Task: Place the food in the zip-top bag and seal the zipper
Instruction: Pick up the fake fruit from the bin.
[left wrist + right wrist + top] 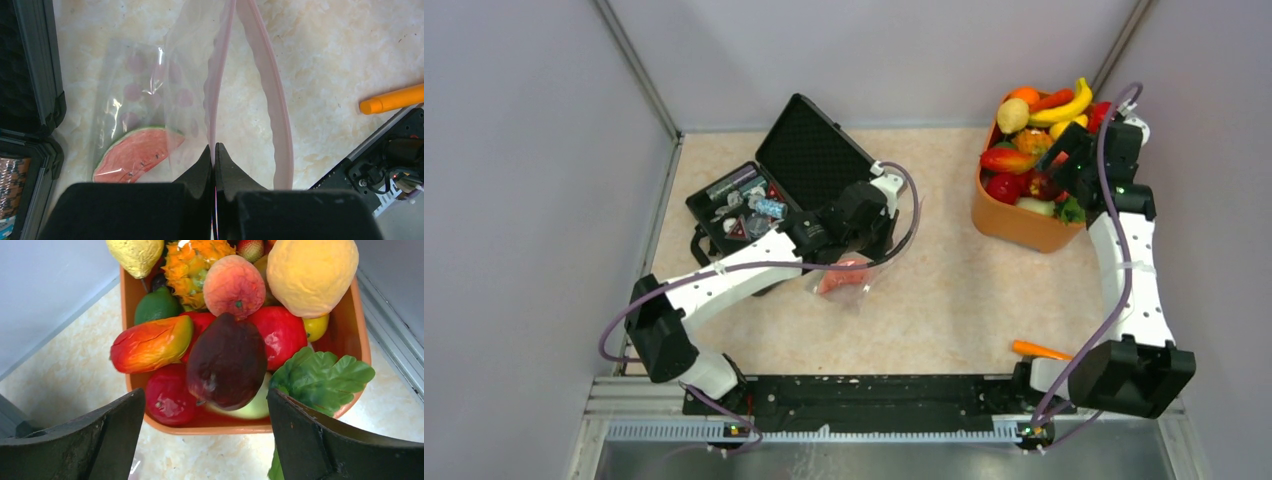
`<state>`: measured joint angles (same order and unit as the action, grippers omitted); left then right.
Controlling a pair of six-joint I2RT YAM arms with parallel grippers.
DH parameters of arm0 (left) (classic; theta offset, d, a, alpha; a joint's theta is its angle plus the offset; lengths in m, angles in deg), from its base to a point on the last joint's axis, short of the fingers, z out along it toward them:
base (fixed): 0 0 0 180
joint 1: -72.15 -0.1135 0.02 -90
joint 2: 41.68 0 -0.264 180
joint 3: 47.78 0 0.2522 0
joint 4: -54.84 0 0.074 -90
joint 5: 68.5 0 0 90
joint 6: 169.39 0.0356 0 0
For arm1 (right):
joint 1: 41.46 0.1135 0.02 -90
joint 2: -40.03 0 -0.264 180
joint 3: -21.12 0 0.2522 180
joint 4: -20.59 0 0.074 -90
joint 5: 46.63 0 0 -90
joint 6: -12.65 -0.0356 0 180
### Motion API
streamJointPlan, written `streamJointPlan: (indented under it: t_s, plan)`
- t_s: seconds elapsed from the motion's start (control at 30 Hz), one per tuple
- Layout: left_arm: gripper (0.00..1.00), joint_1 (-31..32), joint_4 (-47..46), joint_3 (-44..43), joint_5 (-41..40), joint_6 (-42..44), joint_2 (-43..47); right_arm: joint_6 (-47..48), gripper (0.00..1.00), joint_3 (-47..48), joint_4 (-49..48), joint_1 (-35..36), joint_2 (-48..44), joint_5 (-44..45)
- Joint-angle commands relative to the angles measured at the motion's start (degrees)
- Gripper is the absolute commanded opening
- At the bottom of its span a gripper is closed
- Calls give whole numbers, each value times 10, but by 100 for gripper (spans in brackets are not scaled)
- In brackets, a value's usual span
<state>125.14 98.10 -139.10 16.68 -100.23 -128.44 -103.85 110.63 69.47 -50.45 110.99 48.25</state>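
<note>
Left gripper (214, 150) pinches shut on one lip of the limp bag (145, 90) at centre-left, while right gripper (204, 400) gapes empty over the far-right tub (362, 325), where the purple fruit (227, 360) looks light, hard and slick, likely best gripped across its middle.

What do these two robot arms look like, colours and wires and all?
The left arm and right arm have white segments, chunky black joints and a looping purple cable. The left pincer and right pincer have black wedge-shaped fingers.
</note>
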Motion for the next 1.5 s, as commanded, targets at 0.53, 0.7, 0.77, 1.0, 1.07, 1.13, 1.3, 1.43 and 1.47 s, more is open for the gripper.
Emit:
streamJointPlan:
  t_s: [0.53,0.7,0.77,1.0,1.07,1.13,1.3,1.43,1.47]
  plan:
    - [0,5,-88,65,11,50,63,1,77,11,-31,-48,113,-77]
    - [0,4,-86,65,9,48,63,3,73,-7,-40,-47,91,-74]
    - [0,4,-86,64,12,46,63,4,67,-8,-42,-48,86,-76]
    - [0,4,-83,64,11,47,64,7,43,-3,-76,-48,52,-111]
    - [0,4,-82,62,11,47,63,10,43,-5,-92,-48,28,-129]
    - [0,4,-82,61,11,46,62,11,42,-5,-102,-48,9,-142]
    - [0,4,-86,57,16,41,55,0,37,-13,-97,-48,-23,-195]
    - [0,4,-86,55,16,42,51,-54,27,-60,-150,-43,-54,-349]
    - [0,4,-86,56,16,41,50,-78,26,-82,-171,-35,-66,-380]
